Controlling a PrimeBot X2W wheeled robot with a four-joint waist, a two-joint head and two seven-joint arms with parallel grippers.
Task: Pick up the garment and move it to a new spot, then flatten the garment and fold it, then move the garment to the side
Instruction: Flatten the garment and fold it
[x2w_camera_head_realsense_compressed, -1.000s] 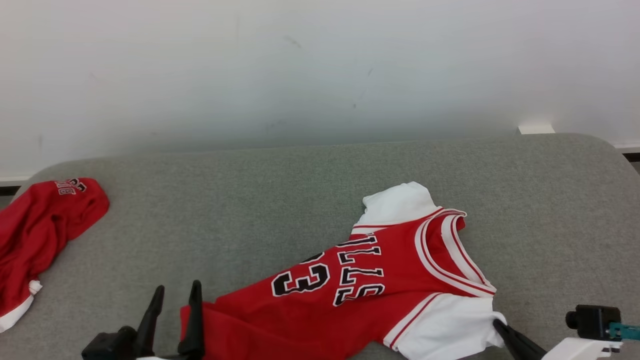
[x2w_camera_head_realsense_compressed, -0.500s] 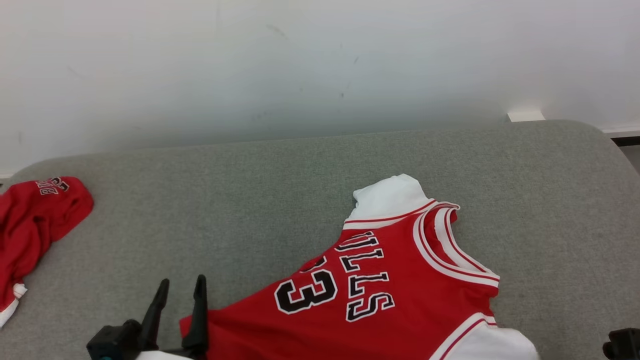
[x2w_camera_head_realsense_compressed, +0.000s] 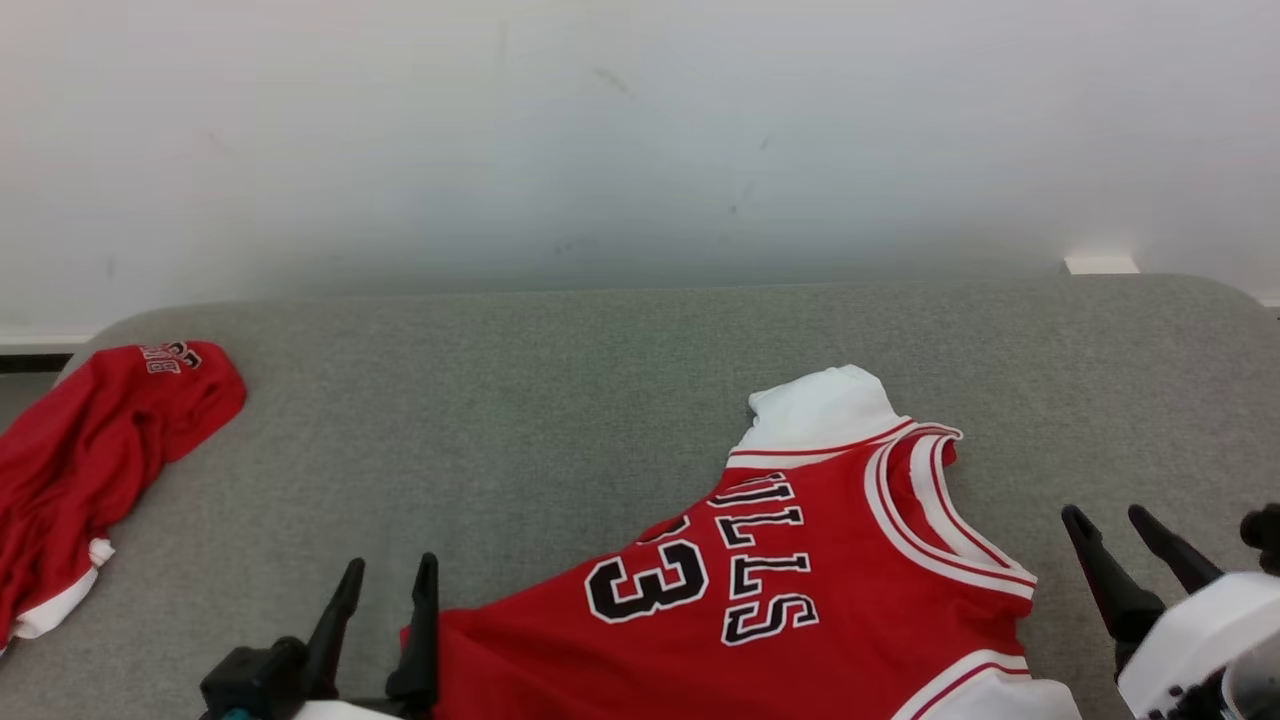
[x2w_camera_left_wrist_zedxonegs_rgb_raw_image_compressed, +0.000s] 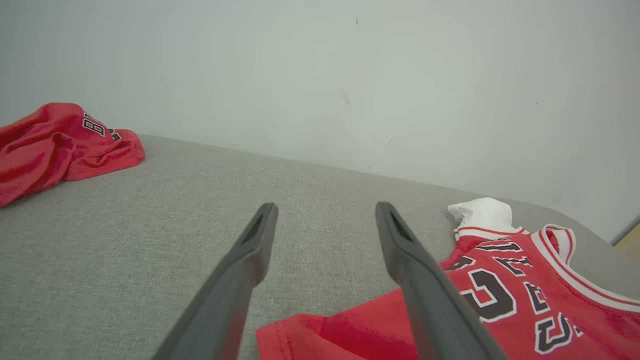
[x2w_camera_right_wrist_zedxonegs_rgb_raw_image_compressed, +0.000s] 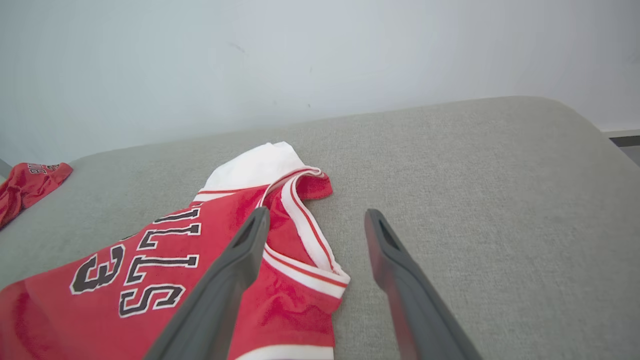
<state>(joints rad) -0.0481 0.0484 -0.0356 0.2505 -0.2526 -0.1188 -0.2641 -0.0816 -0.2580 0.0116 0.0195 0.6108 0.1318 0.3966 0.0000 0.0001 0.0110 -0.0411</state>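
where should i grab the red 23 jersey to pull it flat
Grip the jersey at its striped collar edge, coming in from the robot's right, low along the grey cushion. That edge lies free and faces the open right gripper, with bare cushion between them. The hem corner beside the open left gripper is a likely second hold for stretching it.

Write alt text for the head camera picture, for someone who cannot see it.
A red jersey numbered 23 lies spread on a grey cushion, between two open pincers: the left pincer by its hem, the right pincer beside its collar. Another red garment lies crumpled at far left, before a white wall.
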